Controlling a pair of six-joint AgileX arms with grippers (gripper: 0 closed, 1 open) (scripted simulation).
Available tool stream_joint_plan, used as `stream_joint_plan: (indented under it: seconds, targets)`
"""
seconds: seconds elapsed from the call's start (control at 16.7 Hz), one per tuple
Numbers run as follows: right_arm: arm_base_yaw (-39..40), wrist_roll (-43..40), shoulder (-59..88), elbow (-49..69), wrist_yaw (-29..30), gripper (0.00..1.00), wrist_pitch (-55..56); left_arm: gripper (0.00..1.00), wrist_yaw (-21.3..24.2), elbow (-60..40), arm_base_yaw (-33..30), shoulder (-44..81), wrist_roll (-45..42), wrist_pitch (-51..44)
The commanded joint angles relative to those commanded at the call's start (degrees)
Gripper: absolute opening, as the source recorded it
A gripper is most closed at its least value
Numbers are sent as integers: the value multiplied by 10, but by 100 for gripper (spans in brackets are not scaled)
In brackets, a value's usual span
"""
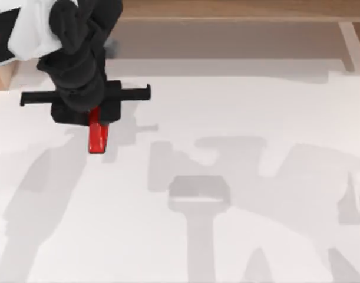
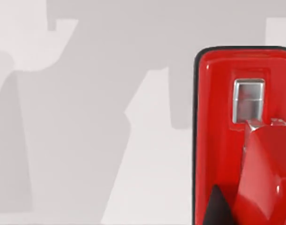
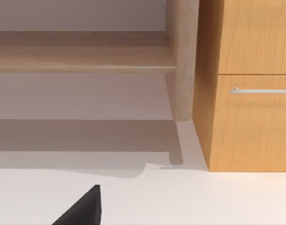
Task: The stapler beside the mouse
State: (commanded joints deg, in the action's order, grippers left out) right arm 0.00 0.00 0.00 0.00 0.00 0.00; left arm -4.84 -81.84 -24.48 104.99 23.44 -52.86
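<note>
From above, you see your left gripper (image 1: 95, 115) at the far left part of the white table (image 1: 256, 106), and its black body covers one end of the red stapler (image 1: 97, 139). The rest of the stapler sticks out from under the gripper toward the near edge of the table. Whether it rests on the table or hangs above it cannot be told from here. The fingers are hidden under the black body, so you cannot tell if they are apart or squeezed on the stapler. In your left wrist view, the stapler (image 2: 227, 140) is very close and shiny red, with a thin black edge and a small silver square on top. A dark tip (image 2: 219, 208) touches or crosses the red part near the camera, but you cannot tell how the grip stands. In your right wrist view, you see a dark finger tip (image 3: 82, 211) over the white table (image 3: 180, 197), and a wooden cabinet (image 3: 250, 117) with a silver handle (image 3: 262, 90) stands beyond it. You cannot tell if that gripper is open or closed.
</note>
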Motion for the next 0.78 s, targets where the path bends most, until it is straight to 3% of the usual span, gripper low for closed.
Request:
stream_joint_plan:
  seconds: [0.36, 0.78]
  targets:
    - [0, 0, 0, 0, 0, 100, 0, 0, -3, 130, -124, -55, 111, 42]
    - [0, 0, 0, 0, 0, 100, 0, 0, -3, 200, -167, -76, 158, 64]
